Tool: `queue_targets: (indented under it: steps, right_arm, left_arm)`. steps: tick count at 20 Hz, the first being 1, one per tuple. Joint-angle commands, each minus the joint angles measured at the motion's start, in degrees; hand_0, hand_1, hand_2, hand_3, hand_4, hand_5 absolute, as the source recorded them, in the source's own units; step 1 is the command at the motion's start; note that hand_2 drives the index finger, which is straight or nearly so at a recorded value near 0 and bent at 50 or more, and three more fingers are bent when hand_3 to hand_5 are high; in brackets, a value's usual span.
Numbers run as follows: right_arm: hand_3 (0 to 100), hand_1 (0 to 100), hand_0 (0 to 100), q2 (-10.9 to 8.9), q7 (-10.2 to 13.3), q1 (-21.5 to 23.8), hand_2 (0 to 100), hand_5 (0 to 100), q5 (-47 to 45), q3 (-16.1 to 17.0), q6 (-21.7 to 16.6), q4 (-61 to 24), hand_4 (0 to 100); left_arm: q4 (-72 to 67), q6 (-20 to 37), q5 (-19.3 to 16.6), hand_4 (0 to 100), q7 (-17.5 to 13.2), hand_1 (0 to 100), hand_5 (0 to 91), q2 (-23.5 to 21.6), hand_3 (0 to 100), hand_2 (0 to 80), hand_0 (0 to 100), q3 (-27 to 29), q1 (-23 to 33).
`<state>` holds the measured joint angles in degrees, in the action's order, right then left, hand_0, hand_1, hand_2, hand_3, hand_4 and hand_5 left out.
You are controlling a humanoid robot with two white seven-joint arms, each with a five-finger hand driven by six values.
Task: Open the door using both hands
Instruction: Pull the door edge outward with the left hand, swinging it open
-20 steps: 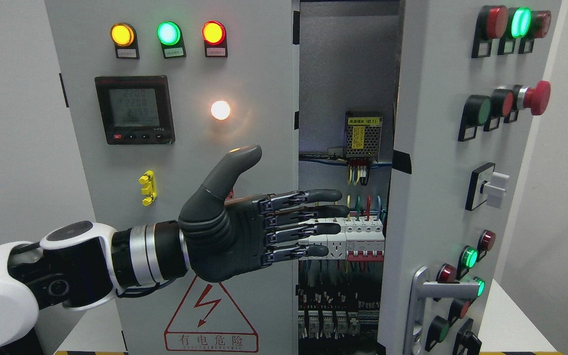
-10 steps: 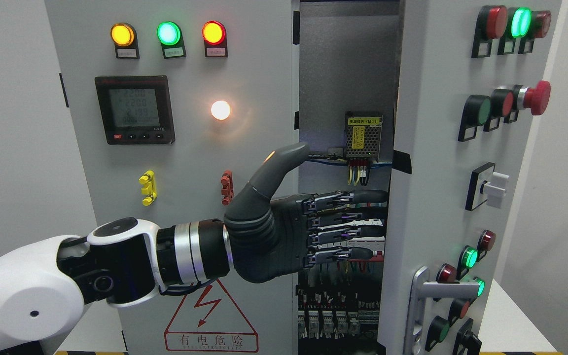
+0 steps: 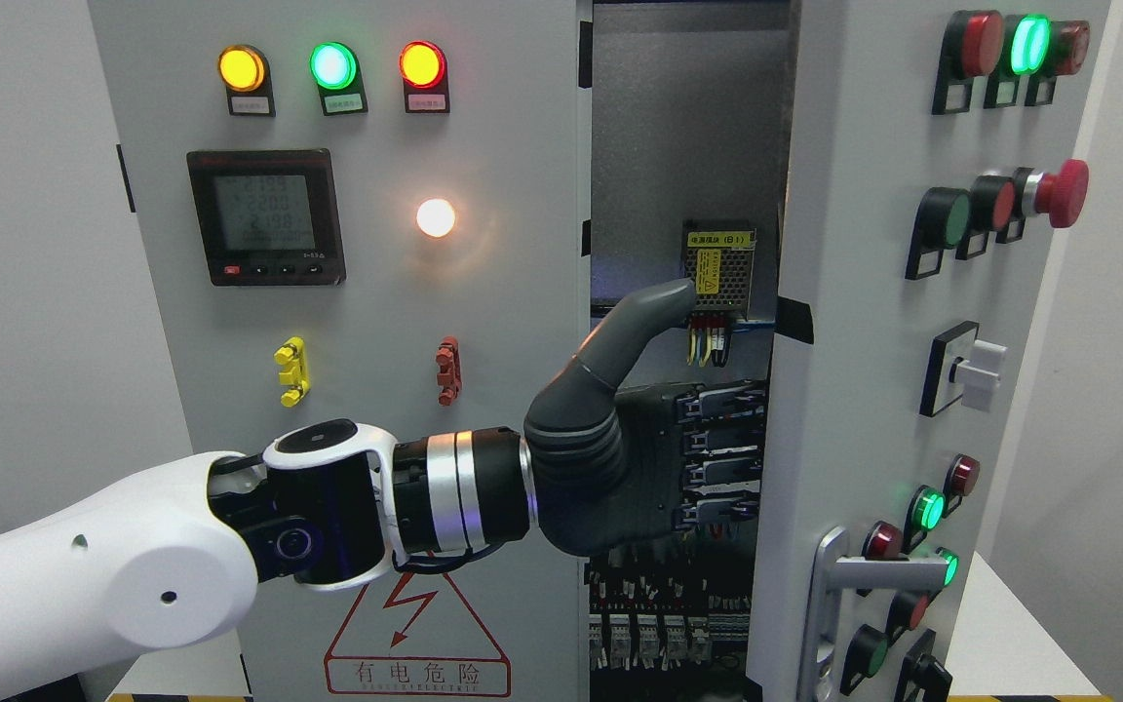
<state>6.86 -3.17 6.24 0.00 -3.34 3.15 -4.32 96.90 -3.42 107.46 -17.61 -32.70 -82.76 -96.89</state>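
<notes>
A grey electrical cabinet fills the head view. Its right door [image 3: 859,390] stands ajar, swung towards me, with a silver lever handle [image 3: 839,575] low on it. The left door [image 3: 484,146] is closed. My left hand [image 3: 664,468] reaches from the lower left into the gap between the doors. Its four fingers [image 3: 717,439] stretch out straight, and their tips are hidden behind the right door's inner edge. The thumb [image 3: 635,322] points up and holds nothing. My right arm does not show.
Inside the gap are a power supply [image 3: 717,255], coloured wires and rows of breakers [image 3: 659,634]. The left door carries three lamps [image 3: 332,66], a meter [image 3: 264,216] and a warning triangle [image 3: 415,634]. Buttons and a red emergency stop [image 3: 1059,193] stick out of the right door.
My left arm has moved right, from in front of the left door into the gap. The fingertips have slid behind the right door's edge. The door has not visibly moved.
</notes>
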Motion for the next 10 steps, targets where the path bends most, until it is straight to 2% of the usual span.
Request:
queue_targets:
  steps: [1, 10]
  right_arm:
    - [0, 0, 0, 0.00, 0.00, 0.00, 0, 0, -1.85, 0.00, 0.01, 0.01, 0]
    - [0, 0, 0, 0.00, 0.00, 0.00, 0, 0, -1.85, 0.00, 0.01, 0.01, 0]
  left_arm:
    - [-2.85, -0.09, -0.06, 3, 0.56, 0, 0.0, 6.33, 0, 0.0, 0, 1.01, -0.05]
    - [-6.28, -0.09, -0.32, 3, 0.48, 0, 0.0, 11.16, 0, 0.0, 0, 1.63, -0.05]
